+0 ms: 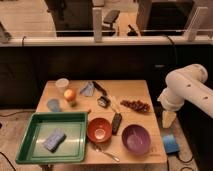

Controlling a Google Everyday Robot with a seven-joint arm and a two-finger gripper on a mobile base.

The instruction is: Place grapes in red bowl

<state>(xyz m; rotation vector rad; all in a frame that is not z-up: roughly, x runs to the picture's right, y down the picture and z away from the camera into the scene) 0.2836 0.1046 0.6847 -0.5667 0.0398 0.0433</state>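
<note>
1. Starting at the near edge of the tabletop (135, 90), a metal spoon (105, 152) is seen lying at a slant, just nearer than the two bowls.
2. The near left corner is taken up by a green tray (52, 115), in which a blue sponge (54, 140) is laid.
3. A purple bowl (136, 138) is set upright close to the near right corner.
4. The red bowl (99, 130) is placed just beside the tray's right side, to the left of the purple bowl. A slim dark object (116, 122) is laid between the two bowls, slightly farther back.
5. The end effector (168, 119) is held off the right edge of the tabletop, pointed downward from a white arm (187, 87). How far it is open cannot be told, nor whether anything is held.
6. The grapes (136, 105) are found lying on the tabletop toward the right edge, beyond the purple bowl, well apart from the red bowl and apart from the end effector.
7. Beyond the tray, toward the left edge, a pale blue cup (53, 104) and an apple (70, 94) are placed near each other.
8. Toward the far edge, a white cup (62, 84) is stood by the far left corner, with a blue cloth (87, 90) and a black tool (100, 87) to its right.
</note>
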